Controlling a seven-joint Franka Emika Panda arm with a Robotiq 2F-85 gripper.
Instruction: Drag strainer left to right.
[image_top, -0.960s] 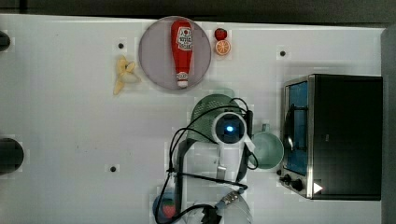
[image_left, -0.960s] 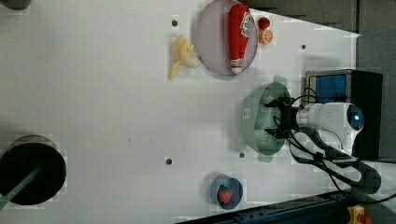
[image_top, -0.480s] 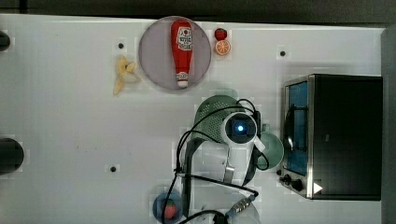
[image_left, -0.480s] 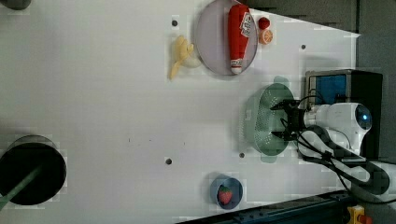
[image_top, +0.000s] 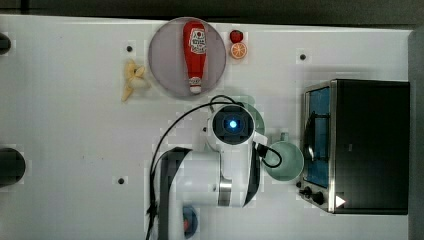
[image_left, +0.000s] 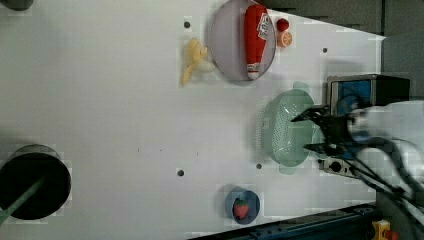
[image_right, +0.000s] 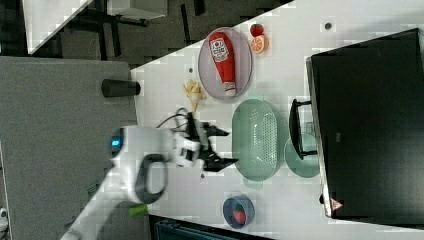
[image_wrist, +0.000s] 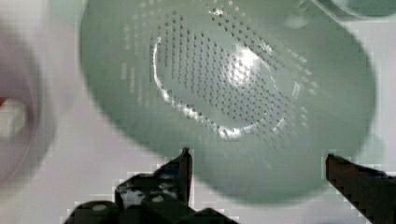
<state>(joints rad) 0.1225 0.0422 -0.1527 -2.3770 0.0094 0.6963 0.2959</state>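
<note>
The strainer (image_left: 282, 127) is a pale mint-green oblong colander with rows of small holes, standing on the white table beside the toaster oven. The right view shows the strainer (image_right: 257, 137) in full. In the top view my arm covers most of the strainer (image_top: 256, 116). My gripper (image_left: 301, 133) hangs over its rim on the left view's right, open, with nothing between the fingers. In the wrist view the gripper (image_wrist: 257, 156) has its dark fingertips spread wide across the near edge of the strainer (image_wrist: 224, 79). The gripper (image_right: 231, 147) is apart from the bowl.
A mint-green mug (image_top: 284, 160) stands between strainer and toaster oven (image_top: 360, 145). A grey plate (image_top: 165, 65) holds a ketchup bottle (image_top: 194, 55), with a banana (image_top: 132, 85), a tomato (image_top: 236, 36) and an orange slice (image_top: 239, 50) nearby. A blue strawberry bowl (image_left: 241, 205) sits near the table edge.
My wrist has risen above the strainer. The strainer has shifted a little to the right and the jaws have stayed open.
</note>
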